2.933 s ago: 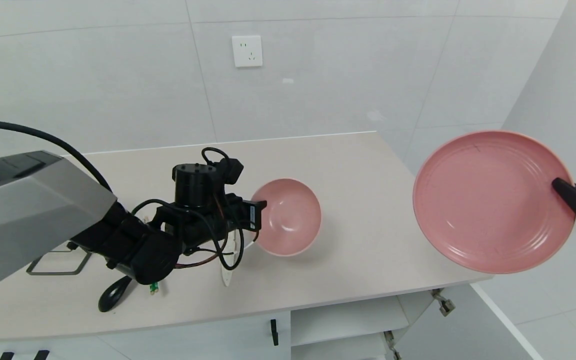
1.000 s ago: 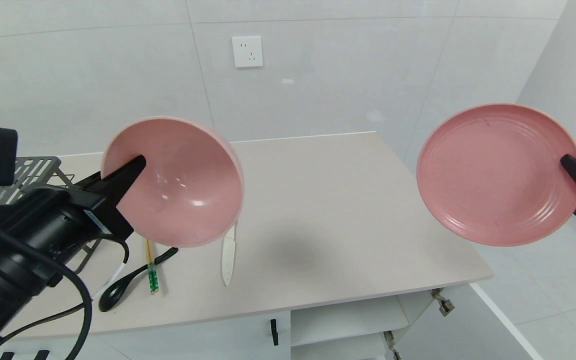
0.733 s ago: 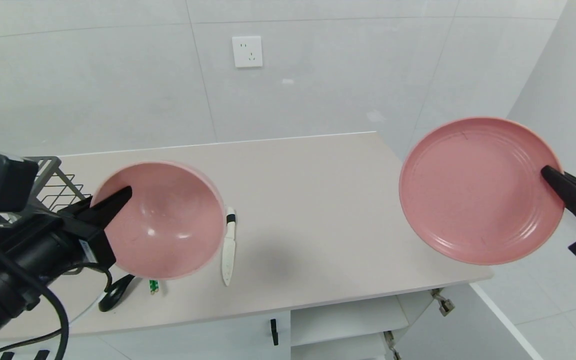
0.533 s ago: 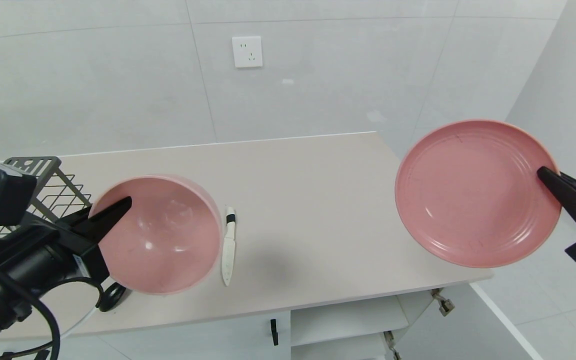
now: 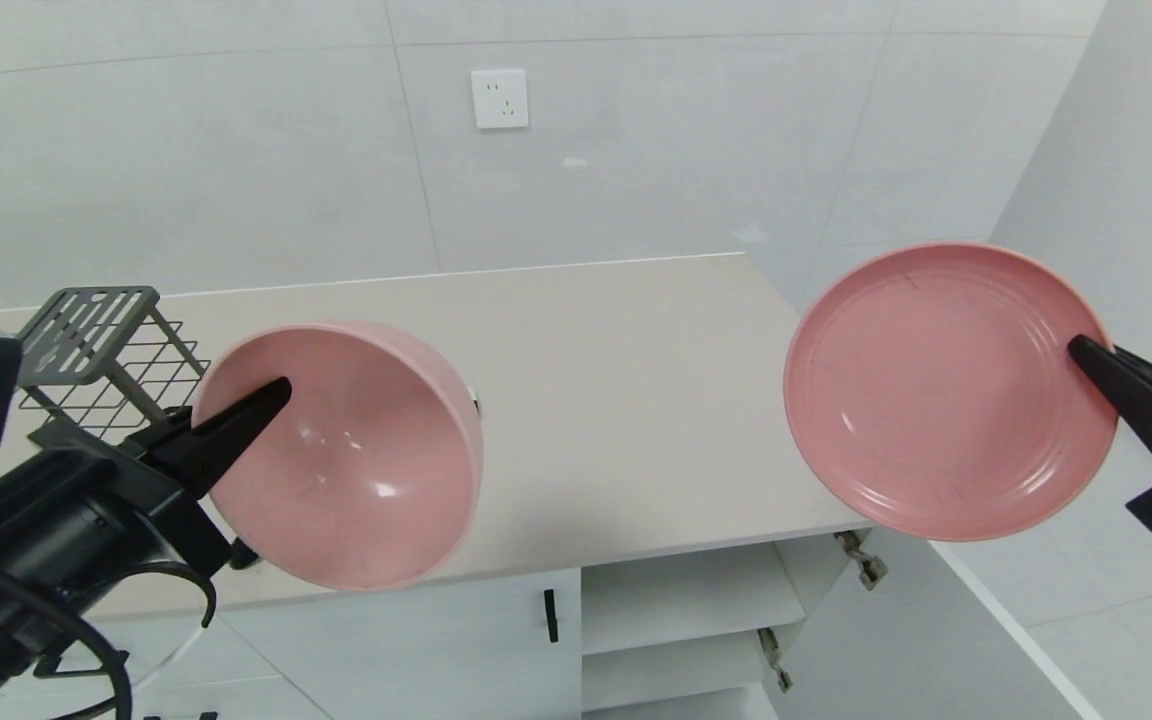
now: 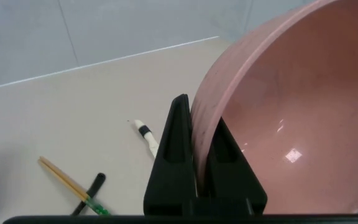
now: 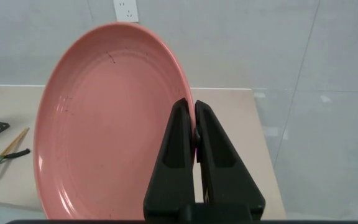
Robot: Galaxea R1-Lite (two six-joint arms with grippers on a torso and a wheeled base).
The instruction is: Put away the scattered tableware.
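Left gripper [image 5: 276, 390] clamps a pink bowl [image 5: 376, 470] at eight o'clock; right gripper [image 5: 1081, 350] pinches a pink plate [image 5: 936, 390] at three o'clock

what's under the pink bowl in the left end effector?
On the counter below: white knife, chopsticks and black spoon, in the left wrist view. The bowl hides whatever lies directly beneath.

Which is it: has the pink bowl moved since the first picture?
Yes. The bowl rose off the counter and went left, from right of the wall socket to left of it.
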